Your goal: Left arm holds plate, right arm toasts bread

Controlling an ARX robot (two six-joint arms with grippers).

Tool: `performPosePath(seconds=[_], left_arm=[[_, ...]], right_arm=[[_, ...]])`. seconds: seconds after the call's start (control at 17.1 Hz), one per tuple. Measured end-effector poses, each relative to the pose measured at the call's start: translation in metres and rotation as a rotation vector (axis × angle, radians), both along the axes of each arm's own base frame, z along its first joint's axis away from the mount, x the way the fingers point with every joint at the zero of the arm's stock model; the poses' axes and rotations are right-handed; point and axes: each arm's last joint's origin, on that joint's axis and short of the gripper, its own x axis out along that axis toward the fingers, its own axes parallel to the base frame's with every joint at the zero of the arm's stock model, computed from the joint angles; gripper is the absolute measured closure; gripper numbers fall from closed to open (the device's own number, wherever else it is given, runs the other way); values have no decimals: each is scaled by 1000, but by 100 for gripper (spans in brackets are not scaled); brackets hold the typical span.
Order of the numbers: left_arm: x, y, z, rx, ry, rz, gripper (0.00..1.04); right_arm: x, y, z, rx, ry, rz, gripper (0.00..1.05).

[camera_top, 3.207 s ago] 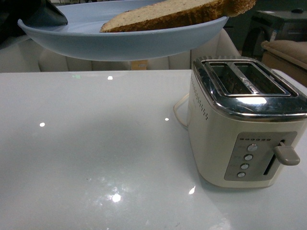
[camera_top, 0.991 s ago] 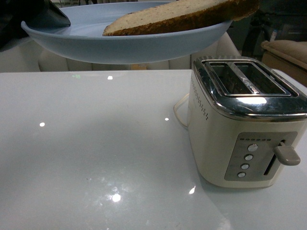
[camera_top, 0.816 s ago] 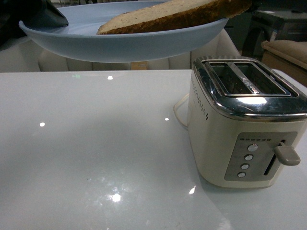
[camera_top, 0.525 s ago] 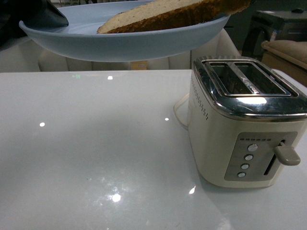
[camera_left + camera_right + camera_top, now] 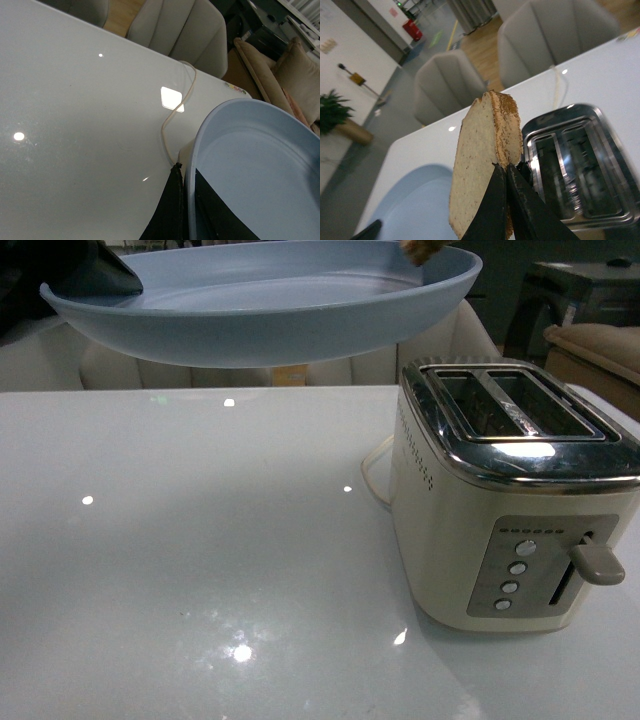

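Observation:
The pale blue plate (image 5: 260, 310) hangs above the table at the upper left, held level. My left gripper (image 5: 95, 270) is shut on its left rim, and the left wrist view shows the black fingers (image 5: 172, 210) pinching the plate (image 5: 255, 170) edge. The plate is bare inside. The bread (image 5: 482, 150) is lifted off it: my right gripper (image 5: 506, 167) is shut on the slice's crust edge, holding it on edge in the air beside the toaster (image 5: 580, 165). In the front view only a tan bit of the bread (image 5: 420, 248) shows at the top.
A cream and chrome two-slot toaster (image 5: 515, 490) stands on the white table (image 5: 200, 570) at the right, slots empty, lever (image 5: 597, 565) up. Its cord (image 5: 175, 115) trails behind it. Grey chairs (image 5: 450, 87) stand beyond the table's far edge.
The bread lay on the plate until half a second ago; now it has been lifted up off it and almost out of the front view. The plate has hardly moved.

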Motion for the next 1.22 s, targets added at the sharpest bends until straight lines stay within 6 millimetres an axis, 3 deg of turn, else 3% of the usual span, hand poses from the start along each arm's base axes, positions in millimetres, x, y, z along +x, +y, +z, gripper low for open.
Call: performPosePath(seconds=[0.17, 0.35, 0.87, 1.22], left_arm=[[0, 0, 0, 0, 0, 0, 102], [0, 0, 0, 0, 0, 0, 102], [0, 0, 0, 0, 0, 0, 102], [0, 0, 0, 0, 0, 0, 102]], right_arm=[[5, -17, 1, -208, -31, -76, 103], [16, -24, -8, -298, -1, -86, 103], [44, -22, -50, -316, 95, -62, 103], [55, -20, -65, -326, 134, -61, 103]])
